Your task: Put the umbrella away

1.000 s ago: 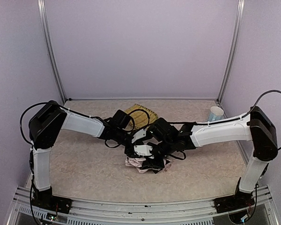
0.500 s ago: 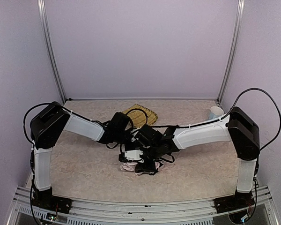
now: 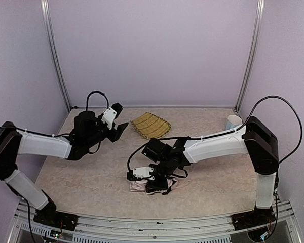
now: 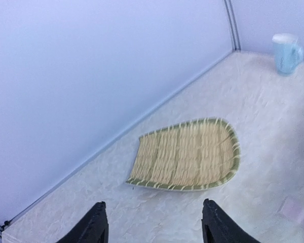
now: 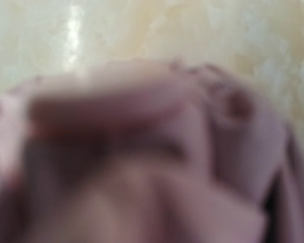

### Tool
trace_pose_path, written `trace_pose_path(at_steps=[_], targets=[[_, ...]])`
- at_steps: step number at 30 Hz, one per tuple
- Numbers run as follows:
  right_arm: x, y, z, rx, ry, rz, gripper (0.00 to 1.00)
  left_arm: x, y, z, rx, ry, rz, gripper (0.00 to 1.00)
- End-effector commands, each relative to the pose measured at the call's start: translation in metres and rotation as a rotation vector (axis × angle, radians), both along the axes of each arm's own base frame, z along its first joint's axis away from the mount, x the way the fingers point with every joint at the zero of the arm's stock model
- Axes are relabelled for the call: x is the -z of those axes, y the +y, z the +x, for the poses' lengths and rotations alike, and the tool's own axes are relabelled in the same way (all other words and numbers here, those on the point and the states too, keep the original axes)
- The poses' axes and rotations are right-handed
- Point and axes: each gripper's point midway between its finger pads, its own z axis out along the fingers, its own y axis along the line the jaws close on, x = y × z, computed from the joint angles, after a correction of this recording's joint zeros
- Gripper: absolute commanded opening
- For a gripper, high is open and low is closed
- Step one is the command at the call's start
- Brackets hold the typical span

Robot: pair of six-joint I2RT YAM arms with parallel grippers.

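The bench (image 3: 91, 177) has bare surface along its left edge and across its right half. The woven tray (image 3: 151, 125) lies flat near the middle of the far edge, clear on all sides. The umbrella (image 3: 137, 186) sits bundled close to the middle of the near edge. The mug (image 3: 233, 122) stands in the far right corner. The left claw (image 4: 153, 212) hangs raised over the far left area, fingers apart and empty. The right claw (image 3: 154, 182) is down on the umbrella; pink fabric fills its wrist view, so I cannot tell whether it grips.
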Motion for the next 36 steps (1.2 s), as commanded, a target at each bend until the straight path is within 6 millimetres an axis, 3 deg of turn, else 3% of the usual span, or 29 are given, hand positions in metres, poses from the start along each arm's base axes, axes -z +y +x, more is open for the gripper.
trace_pose_path(at_steps=[1,5,7,8,13,15,18,22,25,32,36], targets=[[0.075,-0.090,-0.077,0.066,0.454,-0.378,0.00,-0.044,-0.002,-0.073,0.162,-0.057,-0.203,0.55],[0.073,-0.089,-0.074,0.071,0.494,-0.368,0.00,-0.020,-0.024,-0.158,0.409,0.034,-0.210,0.52],[0.073,-0.087,-0.069,0.075,0.481,-0.365,0.00,-0.007,-0.026,-0.190,0.467,0.083,-0.245,0.51],[0.074,-0.086,-0.066,0.080,0.465,-0.362,0.00,0.006,-0.022,-0.203,0.477,0.122,-0.269,0.50],[0.069,-0.076,-0.049,0.096,0.380,-0.319,0.00,0.021,-0.005,-0.235,0.526,0.193,-0.423,0.50],[0.066,-0.072,-0.043,0.099,0.353,-0.299,0.00,0.037,-0.009,-0.240,0.531,0.214,-0.356,0.55],[0.063,-0.067,-0.036,0.101,0.316,-0.277,0.00,0.063,-0.013,-0.231,0.474,0.244,-0.264,0.67],[0.061,-0.062,-0.028,0.107,0.279,-0.260,0.00,0.067,-0.029,-0.230,0.542,0.276,-0.310,0.85],[0.056,-0.057,-0.024,0.108,0.260,-0.238,0.00,0.082,-0.037,-0.213,0.517,0.343,-0.344,0.87],[0.048,-0.049,-0.017,0.098,0.221,-0.191,0.00,0.080,-0.063,-0.210,0.676,0.322,-0.338,0.87],[0.046,-0.042,-0.012,0.093,0.196,-0.170,0.00,0.093,-0.078,-0.207,0.734,0.357,-0.290,0.77]])
